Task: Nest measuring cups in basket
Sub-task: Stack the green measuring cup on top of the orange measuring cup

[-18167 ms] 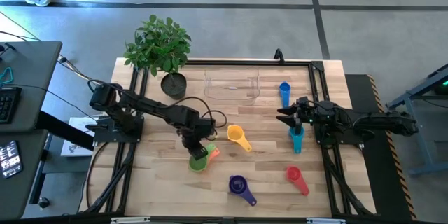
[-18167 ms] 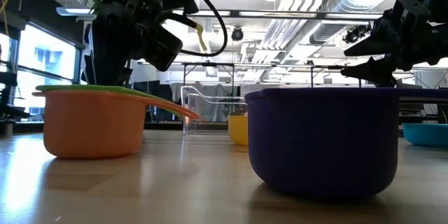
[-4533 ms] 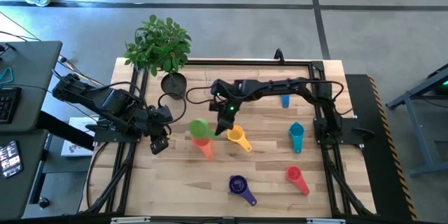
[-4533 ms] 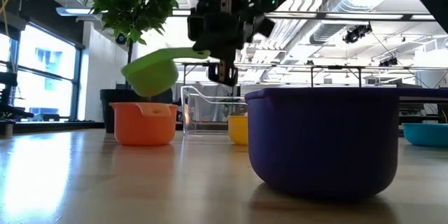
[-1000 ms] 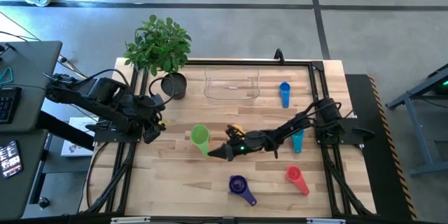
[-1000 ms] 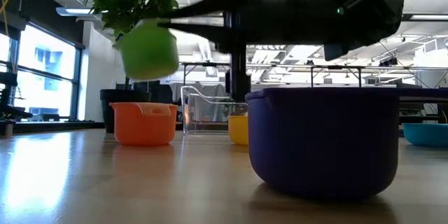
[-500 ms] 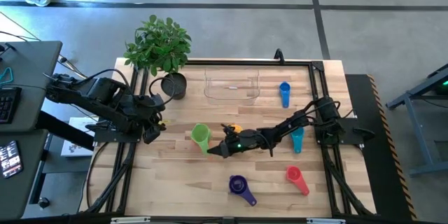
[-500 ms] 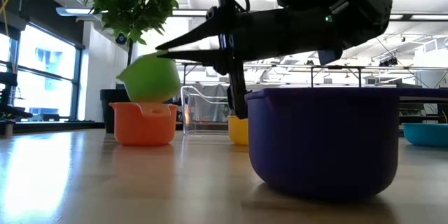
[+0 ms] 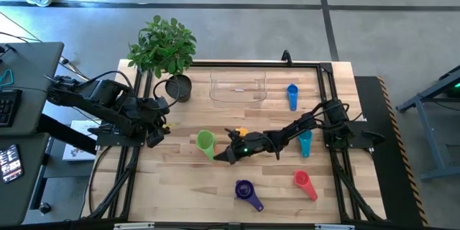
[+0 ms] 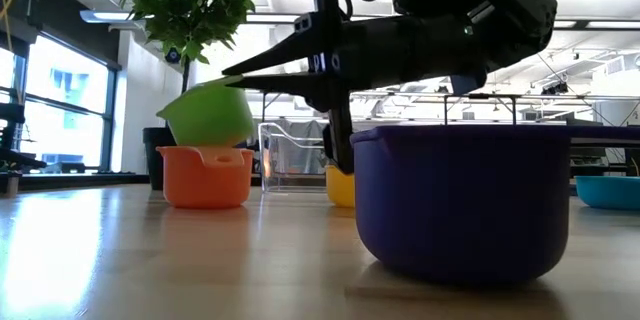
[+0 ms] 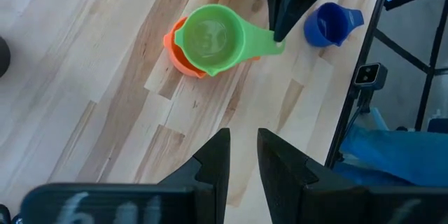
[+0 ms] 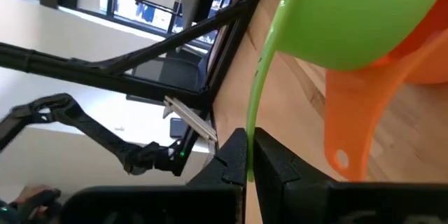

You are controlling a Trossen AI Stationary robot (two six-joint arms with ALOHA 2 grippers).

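Two nested cups (image 9: pixel 205 142) mid-table, basket (image 9: pixel 238 88) behind, plant pot (image 9: pixel 178 86) to its left.

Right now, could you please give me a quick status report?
Right gripper shut on green cup handle, over orange cup. Left gripper parked at table's left. Nothing in the way.

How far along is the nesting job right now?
Nothing looks finished: the basket holds no cups. In hand: the right gripper pinches the green cup by its handle, lowering it tilted into the orange cup. The left gripper waits at the table's left edge. Yellow, purple, red, teal and blue cups lie loose.
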